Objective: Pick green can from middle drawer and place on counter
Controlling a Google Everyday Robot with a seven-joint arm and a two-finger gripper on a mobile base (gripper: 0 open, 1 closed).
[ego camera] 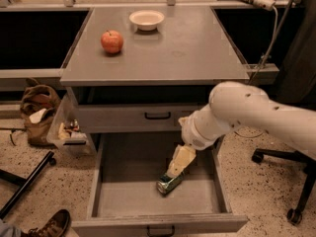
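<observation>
Speckled flooring (256, 191) surrounds 1 grey drawer cabinet, whose flat counter (177, 53) fills the upper middle of the view. On the counter sit 2 things: 1 red apple (112, 41) toward the back left and 1 white bowl (146, 19) near the back edge, apart from each other. Under the counter are 2 drawers. The upper drawer (123, 117) has a black handle and is all but closed. The middle drawer (128, 191) below it is pulled far out, its grey floor and low side walls showing.

1 green can (169, 183) lies on its side on the floor of the middle drawer, right of centre and toward the front, tilted diagonally.

1 white robot arm (247, 112) comes in from the right and bends down over the open drawer. Its cream gripper (174, 172) points down and to the left, with its tip at the can's upper end and apparently touching it. From this angle I cannot tell whether the gripper is spread or closed, or whether it has the can in its hold.

Left of the cabinet are 1 brown bag (39, 107) on the floor and 1 clear bin (66, 132) against the cabinet's side. 1 brown shoe (49, 224) shows at the bottom left corner. 1 office chair base (296, 191) stands at the right.
</observation>
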